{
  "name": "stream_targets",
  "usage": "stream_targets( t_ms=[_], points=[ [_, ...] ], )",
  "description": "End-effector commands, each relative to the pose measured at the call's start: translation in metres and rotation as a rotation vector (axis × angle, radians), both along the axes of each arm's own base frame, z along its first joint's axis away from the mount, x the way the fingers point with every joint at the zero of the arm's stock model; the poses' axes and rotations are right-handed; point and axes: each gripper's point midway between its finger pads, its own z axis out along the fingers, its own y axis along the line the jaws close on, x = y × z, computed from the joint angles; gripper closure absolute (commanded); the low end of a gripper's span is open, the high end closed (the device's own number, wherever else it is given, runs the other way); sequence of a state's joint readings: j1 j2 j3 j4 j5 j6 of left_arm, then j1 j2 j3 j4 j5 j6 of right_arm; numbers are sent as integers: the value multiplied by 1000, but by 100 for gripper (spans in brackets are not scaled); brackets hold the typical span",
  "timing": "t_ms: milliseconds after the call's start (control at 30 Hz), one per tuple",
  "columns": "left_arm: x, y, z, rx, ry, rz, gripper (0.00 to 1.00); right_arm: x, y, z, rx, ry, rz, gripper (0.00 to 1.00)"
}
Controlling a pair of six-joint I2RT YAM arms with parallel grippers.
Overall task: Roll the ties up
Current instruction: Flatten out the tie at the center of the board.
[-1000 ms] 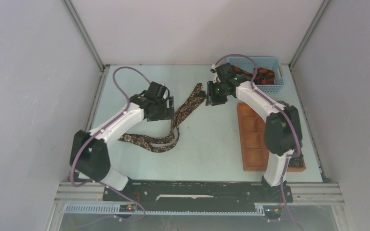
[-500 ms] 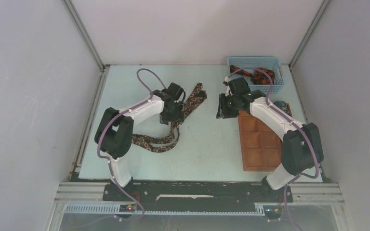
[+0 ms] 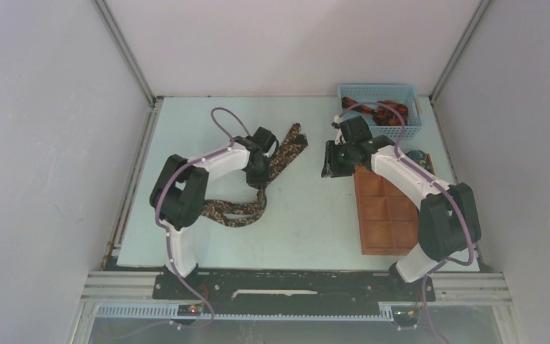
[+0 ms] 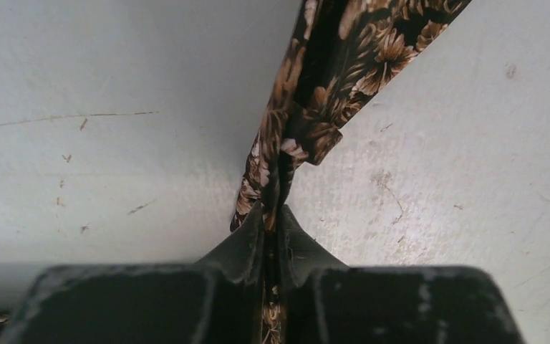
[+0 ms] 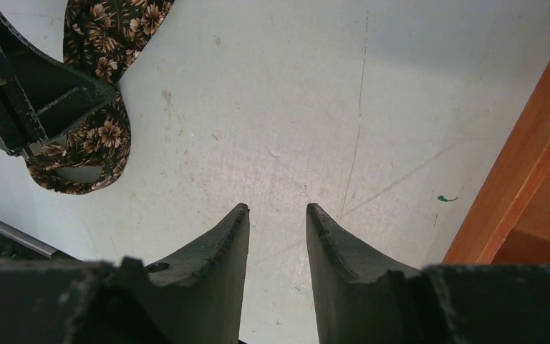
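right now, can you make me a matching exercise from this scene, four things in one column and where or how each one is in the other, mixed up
Things:
1. left gripper
2. right gripper
3. blue basket
4. orange-brown tray

Places or states:
A. open above the table, holding nothing
B. far right corner, black and red-orange tie inside
C. shut on the brown floral tie
D. right side of the table, nearer than the basket

Pairs: 1-C, 2-A, 3-B, 4-D
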State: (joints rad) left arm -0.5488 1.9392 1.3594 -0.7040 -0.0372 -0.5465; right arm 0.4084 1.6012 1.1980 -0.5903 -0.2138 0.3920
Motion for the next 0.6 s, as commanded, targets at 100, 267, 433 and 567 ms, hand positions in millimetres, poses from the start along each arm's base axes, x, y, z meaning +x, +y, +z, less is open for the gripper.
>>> stream_targets(
  t_ms=[100,267,433,567],
  points=[
    [-18,-16,5,-121,13,-72,100,6,11,14,54,-52,10,62],
    [-40,-29,10,-242,53,-135,100,5,19,9,96,-31,20,62],
    [-57,-37,20,-359,86,-179,100,5,27,0,134,-2,23,62],
    [-68,-40,25,-469,129,-194,100,6,33,-7,155,22,24,62]
  ],
)
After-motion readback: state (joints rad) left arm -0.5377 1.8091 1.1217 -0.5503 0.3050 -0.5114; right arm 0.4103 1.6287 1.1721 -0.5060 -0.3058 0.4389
